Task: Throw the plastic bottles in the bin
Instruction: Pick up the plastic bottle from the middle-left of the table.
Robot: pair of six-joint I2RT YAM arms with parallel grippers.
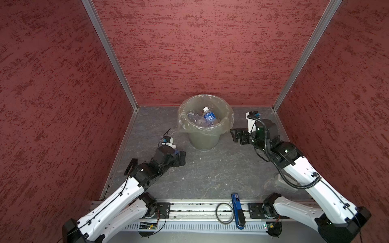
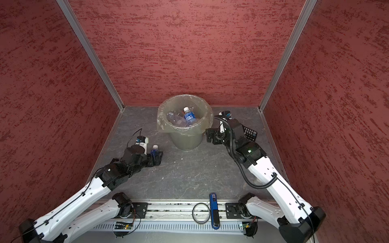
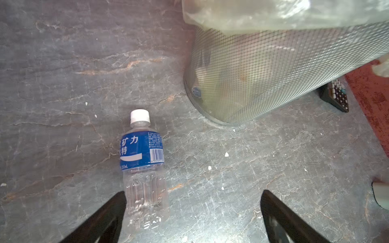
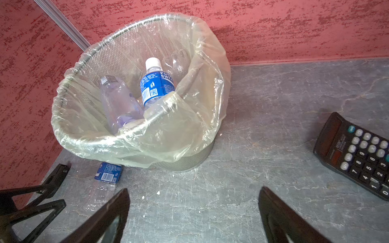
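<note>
One plastic bottle (image 3: 143, 160), clear with a white cap and blue label, lies on the grey floor, its cap toward the bin. My left gripper (image 3: 193, 210) is open well above its base. In a top view this bottle (image 2: 155, 152) shows at the left gripper (image 2: 156, 157). The bin (image 1: 202, 141) with its bag stands at the back middle and holds several bottles (image 4: 156, 86). My right gripper (image 4: 193, 210) is open and empty, raised to the right of the bin (image 4: 185, 162).
A black calculator (image 4: 357, 151) lies on the floor right of the bin, behind my right arm in a top view (image 2: 249, 132). A blue flat tool (image 1: 237, 210) and a ring (image 1: 225, 213) rest on the front rail. Red walls close in three sides.
</note>
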